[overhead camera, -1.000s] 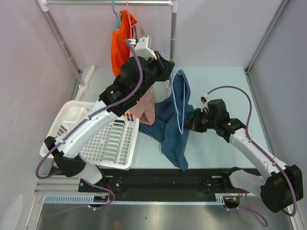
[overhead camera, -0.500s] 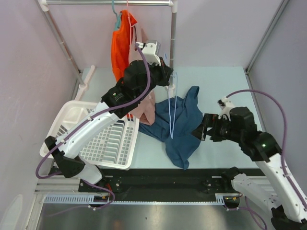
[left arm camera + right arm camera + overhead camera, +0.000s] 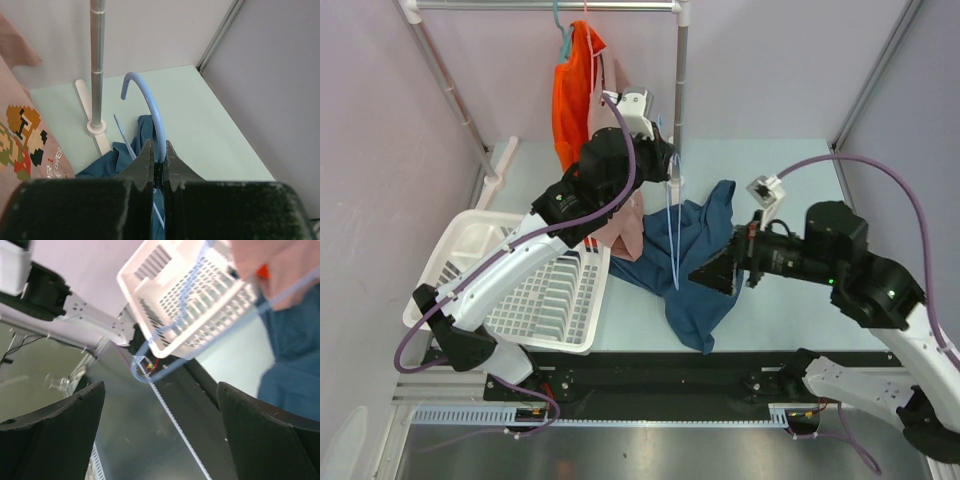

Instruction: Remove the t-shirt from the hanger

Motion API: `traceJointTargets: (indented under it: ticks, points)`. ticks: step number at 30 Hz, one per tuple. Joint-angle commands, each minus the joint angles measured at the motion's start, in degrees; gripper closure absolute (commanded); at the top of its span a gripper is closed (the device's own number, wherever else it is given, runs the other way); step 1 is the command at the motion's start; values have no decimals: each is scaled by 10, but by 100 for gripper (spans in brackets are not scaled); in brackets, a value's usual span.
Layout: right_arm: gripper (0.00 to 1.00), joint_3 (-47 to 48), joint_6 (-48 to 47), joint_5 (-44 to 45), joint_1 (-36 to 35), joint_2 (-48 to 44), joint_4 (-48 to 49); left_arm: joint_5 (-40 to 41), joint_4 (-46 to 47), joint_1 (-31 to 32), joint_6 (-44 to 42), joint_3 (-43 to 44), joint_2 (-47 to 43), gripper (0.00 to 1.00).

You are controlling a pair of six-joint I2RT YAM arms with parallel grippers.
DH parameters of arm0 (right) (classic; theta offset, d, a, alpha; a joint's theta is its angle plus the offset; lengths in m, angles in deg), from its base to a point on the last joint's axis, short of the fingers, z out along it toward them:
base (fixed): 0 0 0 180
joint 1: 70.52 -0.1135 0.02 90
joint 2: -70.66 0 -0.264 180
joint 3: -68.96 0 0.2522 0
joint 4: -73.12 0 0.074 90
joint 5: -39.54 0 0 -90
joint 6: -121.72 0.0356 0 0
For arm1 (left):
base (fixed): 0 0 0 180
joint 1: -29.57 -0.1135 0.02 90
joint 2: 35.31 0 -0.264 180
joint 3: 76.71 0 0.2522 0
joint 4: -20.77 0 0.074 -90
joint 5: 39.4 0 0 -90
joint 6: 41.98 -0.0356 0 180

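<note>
The blue t-shirt (image 3: 698, 262) lies crumpled on the pale green table (image 3: 790, 180), also seen in the wrist views (image 3: 131, 150) (image 3: 295, 365). My left gripper (image 3: 665, 165) (image 3: 159, 148) is shut on the hook of the light-blue hanger (image 3: 672, 225) (image 3: 150, 102), held up beside the rack pole. The hanger's thin frame hangs down in front of the t-shirt, and no cloth shows on it. My right gripper (image 3: 708, 272) (image 3: 160, 387) hovers open over the t-shirt's right side, nothing between its fingers (image 3: 60, 430). The hanger's lower loop (image 3: 145, 372) shows ahead of it.
A white dish rack (image 3: 545, 295) (image 3: 185, 300) stands at the left. A pink printed shirt (image 3: 622, 228) (image 3: 25, 135) and an orange garment (image 3: 570, 100) hang from the clothes rail. The rack pole (image 3: 680, 80) (image 3: 96, 60) and its foot stand just behind the hanger.
My right gripper opened, let go of the t-shirt and rose. The t-shirt slid off the hanger and settled on the table. The left gripper lowered the hanger slightly.
</note>
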Motion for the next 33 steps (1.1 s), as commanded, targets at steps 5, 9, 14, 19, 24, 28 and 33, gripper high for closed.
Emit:
traceJointTargets:
  ticks: [5, 9, 14, 19, 24, 28, 33]
  points:
    - [21, 69, 8, 153, -177, 130, 126, 31, 16, 6, 30, -67, -59, 100]
    - [31, 84, 10, 202, -183, 163, 126, 12, 30, 6, 18, -101, -96, 100]
    - [33, 79, -4, 220, -184, 176, 124, 0, 18, 6, 10, -133, -128, 100]
    - [35, 67, -11, 208, -184, 181, 154, 3, 11, 6, 26, -158, -160, 100]
    - [45, 55, 4, 167, -184, 207, 234, 2, 14, 6, 55, -168, -176, 100]
    - [52, 57, 22, 138, -184, 232, 272, 24, 6, 6, 56, -166, -189, 100]
    - [71, 51, 51, 135, -184, 244, 301, 66, -9, 6, 45, -151, -195, 100]
